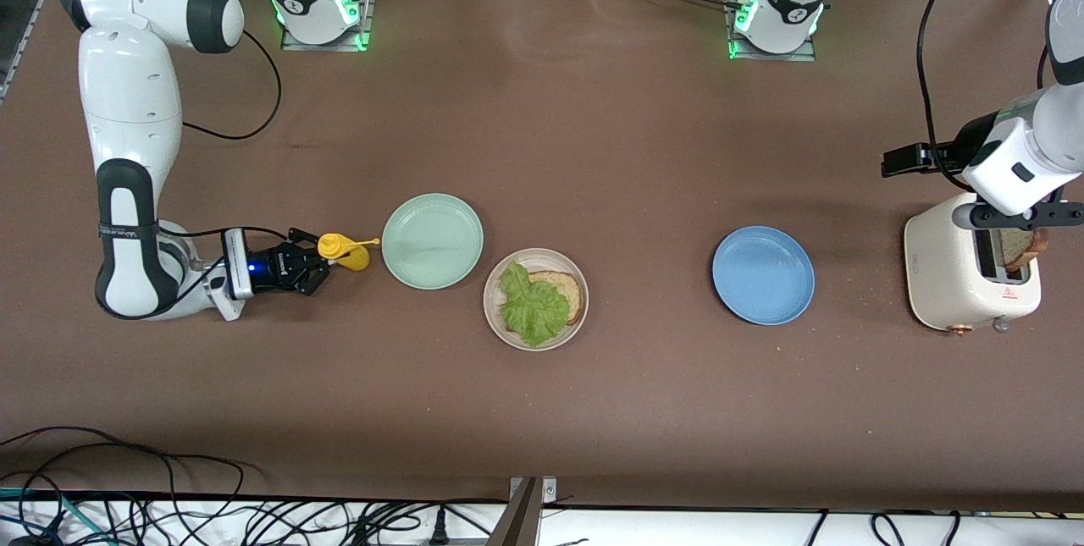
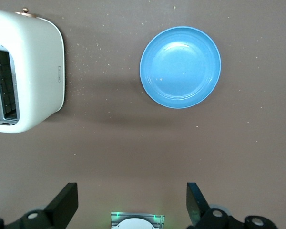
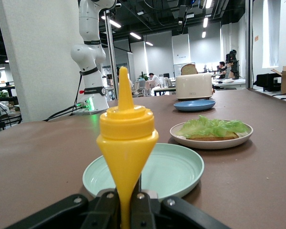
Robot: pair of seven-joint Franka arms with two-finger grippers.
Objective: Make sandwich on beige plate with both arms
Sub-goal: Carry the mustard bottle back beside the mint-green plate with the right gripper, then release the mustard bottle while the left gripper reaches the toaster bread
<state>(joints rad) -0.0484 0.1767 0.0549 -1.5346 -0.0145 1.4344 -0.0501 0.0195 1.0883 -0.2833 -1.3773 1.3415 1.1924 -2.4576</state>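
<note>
The right arm folds down low to the table, its right gripper (image 1: 315,268) level with the surface and pinching a yellow squeeze bottle (image 1: 343,251) beside the mint-green plate (image 1: 432,240). The left arm hangs over the toaster (image 1: 970,275); the left gripper (image 2: 132,205) is spread wide. 1 bread slice (image 1: 1020,250) stands in the toaster, mostly hidden. On the beige plate (image 1: 535,299) lies 1 slice (image 1: 566,290), largely covered by lettuce (image 1: 532,306). The blue plate (image 1: 763,275) sits between the beige plate and the toaster.
</note>
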